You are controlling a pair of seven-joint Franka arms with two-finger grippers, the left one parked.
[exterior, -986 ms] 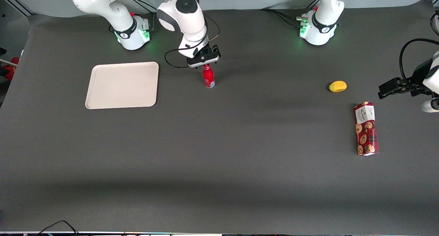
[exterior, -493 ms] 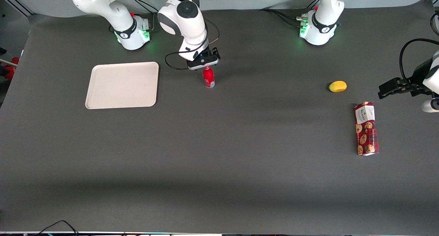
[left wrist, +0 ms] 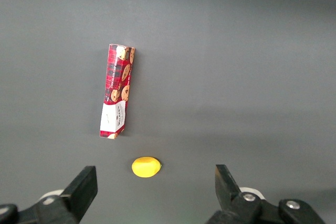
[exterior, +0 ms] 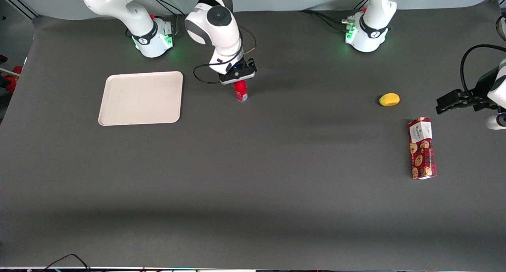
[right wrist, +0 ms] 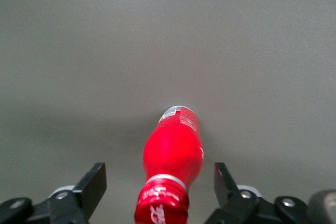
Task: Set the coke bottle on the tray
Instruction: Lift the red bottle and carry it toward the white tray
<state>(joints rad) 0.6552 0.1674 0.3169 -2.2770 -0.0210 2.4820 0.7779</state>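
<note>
Spread wide, the gripper point(right wrist: 157, 184) hung over the coke bottle point(exterior: 240, 91), one finger point(right wrist: 93, 184) on each side of its neck, not touching. It stood upright on the table point(exterior: 253, 177), beside the tray point(exterior: 141, 98), apart from it.

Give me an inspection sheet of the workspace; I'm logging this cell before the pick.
Surface: dark grey table, bare mat.
Job's things: coke bottle upright on the table; tray empty, toward the working arm's end.
Clutter: yellow fruit and cookie box, toward the parked arm's end.
Grippers: gripper over the bottle's cap, jaws open either side of its neck.
Cables: black cable looped at the wrist.
Surroundings: white robot arms at the back edge and right; red objects off the table's left edge.
</note>
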